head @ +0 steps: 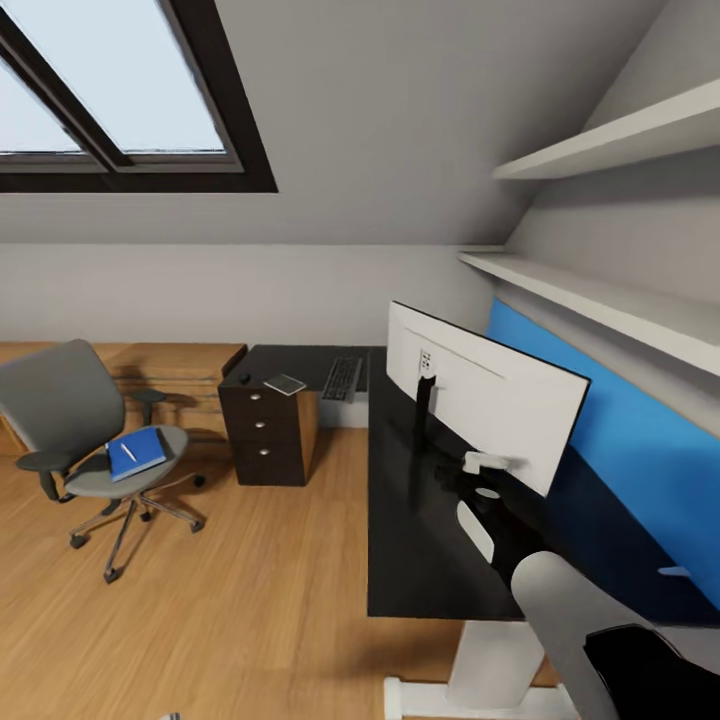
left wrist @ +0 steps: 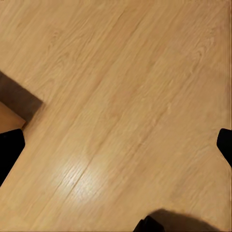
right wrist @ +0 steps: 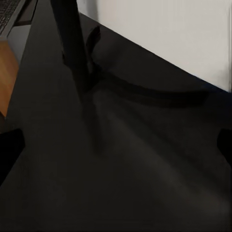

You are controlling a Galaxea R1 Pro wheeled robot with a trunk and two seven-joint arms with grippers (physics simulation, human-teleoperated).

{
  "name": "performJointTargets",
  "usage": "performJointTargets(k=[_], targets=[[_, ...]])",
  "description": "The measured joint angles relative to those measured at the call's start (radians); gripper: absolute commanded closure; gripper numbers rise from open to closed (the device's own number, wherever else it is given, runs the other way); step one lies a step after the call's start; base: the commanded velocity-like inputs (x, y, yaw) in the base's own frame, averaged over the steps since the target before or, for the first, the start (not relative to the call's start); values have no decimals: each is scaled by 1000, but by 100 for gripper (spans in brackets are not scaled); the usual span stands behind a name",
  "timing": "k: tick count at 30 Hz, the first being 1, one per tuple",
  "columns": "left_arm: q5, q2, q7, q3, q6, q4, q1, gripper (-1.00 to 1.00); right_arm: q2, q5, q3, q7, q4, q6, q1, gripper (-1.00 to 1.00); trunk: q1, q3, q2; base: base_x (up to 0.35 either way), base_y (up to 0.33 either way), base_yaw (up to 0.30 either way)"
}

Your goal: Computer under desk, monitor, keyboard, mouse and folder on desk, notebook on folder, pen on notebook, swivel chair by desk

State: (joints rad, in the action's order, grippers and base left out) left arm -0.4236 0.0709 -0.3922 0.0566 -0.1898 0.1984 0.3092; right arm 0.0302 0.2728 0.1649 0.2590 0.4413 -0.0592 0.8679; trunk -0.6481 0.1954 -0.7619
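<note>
The monitor stands on the black desk, its white back toward me. My right arm reaches toward its foot. The right gripper hovers open over the desk top near the stand. On the far desk wing lie the keyboard, the notebook and the mouse. The swivel chair stands apart at the left. The blue folder lies on its seat with the pen on top. My left gripper hangs open over wooden floor. The computer is out of view.
A black drawer unit stands under the far wing. A light wooden cabinet runs along the back wall. A blue wall panel and two white shelves sit behind the desk. Open wooden floor lies between chair and desk.
</note>
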Motion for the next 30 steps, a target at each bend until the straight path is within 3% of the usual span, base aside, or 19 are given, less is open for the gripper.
performJointTargets(k=[19, 30], targets=[[0, 1, 0, 0, -2, -3, 0, -100, -3, -9, 0, -2, -2, 55, -1, -100, 0, 0, 0, 246, -242, 0], [0, 0, 0, 4, -2, -4, 0, -100, -3, -11, 2, 0, -3, 56, -1, -100, 0, 0, 0, 46, -49, 0]])
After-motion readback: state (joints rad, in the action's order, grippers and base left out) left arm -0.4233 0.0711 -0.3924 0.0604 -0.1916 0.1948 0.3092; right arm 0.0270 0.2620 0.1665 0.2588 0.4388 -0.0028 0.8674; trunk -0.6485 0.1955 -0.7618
